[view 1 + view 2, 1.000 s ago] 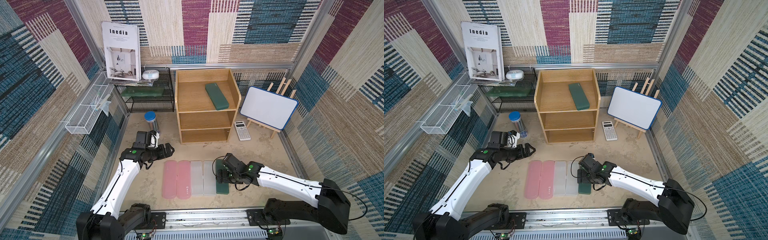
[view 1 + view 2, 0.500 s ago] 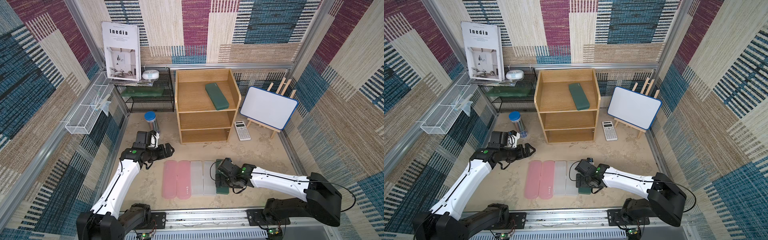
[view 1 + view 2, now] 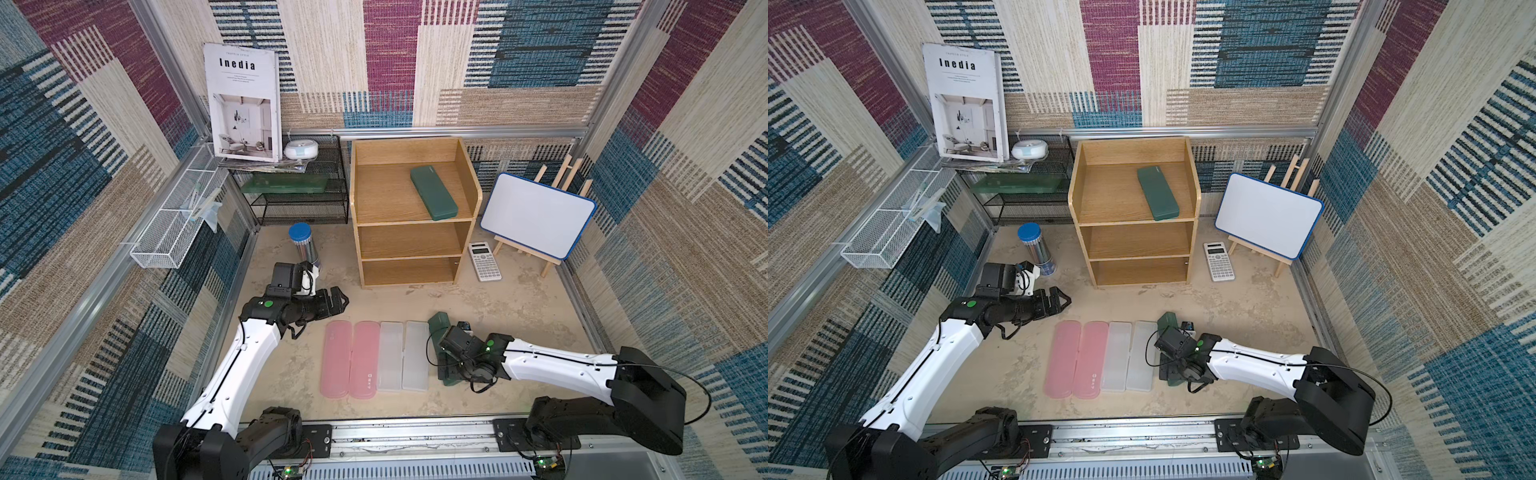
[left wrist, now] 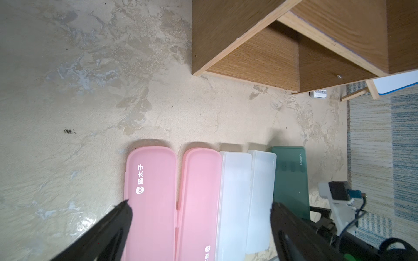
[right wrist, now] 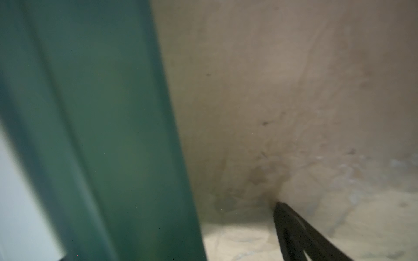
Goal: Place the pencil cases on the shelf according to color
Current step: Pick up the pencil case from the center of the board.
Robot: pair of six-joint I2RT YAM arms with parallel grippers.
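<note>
1. The right tool [image 3: 451,368] is low over the dark green case [image 4: 290,180]. Its jaws are wide apart and grip nothing. In the right wrist view one finger [image 5: 291,223] stands clear of the case edge.
2. This case lies on the desk [image 3: 519,307] at the right end of the row, just beside a white case [image 3: 415,353]. The inner finger may catch the white one when the jaws close.
3. The case looks long, flat and smooth. A grip away from its middle may let it tip or slip.
4. The other green case [image 3: 433,192] lies slanted on the top tier of the shelf [image 3: 354,216]. The arriving case may knock it.
5. The left tool [image 4: 199,217] is open and empty, near the pink cases [image 3: 336,359].
6. The case is matte dark green with rounded corners and small lettering at one end.
</note>
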